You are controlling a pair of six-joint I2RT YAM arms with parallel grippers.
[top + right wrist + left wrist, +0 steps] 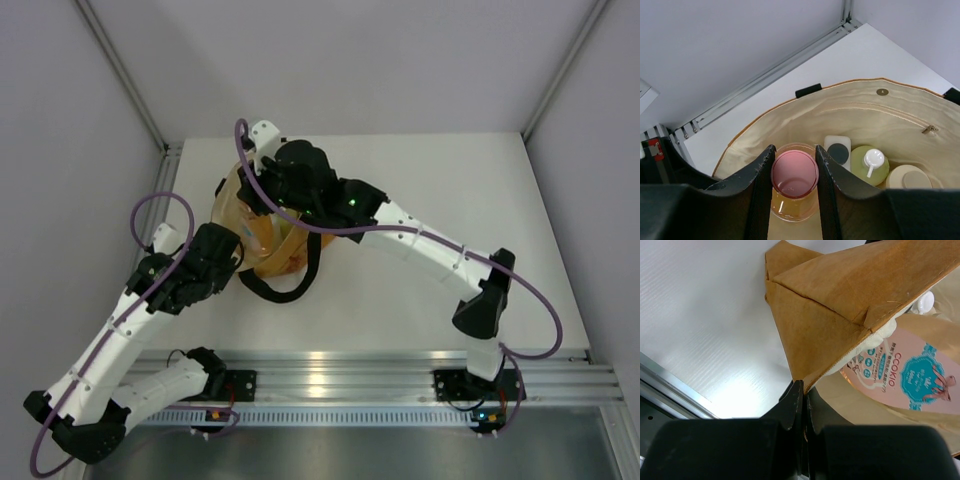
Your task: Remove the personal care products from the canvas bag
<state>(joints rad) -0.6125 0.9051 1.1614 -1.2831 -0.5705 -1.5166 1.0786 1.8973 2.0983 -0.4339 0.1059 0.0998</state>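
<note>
Right gripper (795,150) first: its two black fingers (761,187) sit one on each side of the pink cap of the amber bottle (795,175) and press right against it, so it's clamped on that bottle; the bottle is being lifted up out of the canvas bag (840,117), with a bit of amber body showing under the cap between the fingers. Just right of the right-hand finger is the whitish bottle (837,150) with its black cap, pretty much against the finger; next out is the yellow-green bottle (870,167) with the white cap; furthest right is the cream jar (910,177). Those three stand side by side on the cream lining, so three products are still in the bag.

Beyond the fingertips the lining rises to the far rim, with a snap button (882,92) and a zip pull (927,129) on it; a black handle (808,90) pokes over the rim, and past that is the white table (880,55).

Left gripper (802,387): fingers pressed together with a corner of the bag's mustard fabric running in between the tips, so it's pinching the bag's edge; the fabric fans up and away from there. Right of the tips, under that flap, is the pink and teal printed label of the bottle the right gripper holds. Left of the tips is bare table, then a metal rail (670,385).

From above, both grippers meet at the bag, and one handle loop (275,290) lies flat on the table on its near side.
</note>
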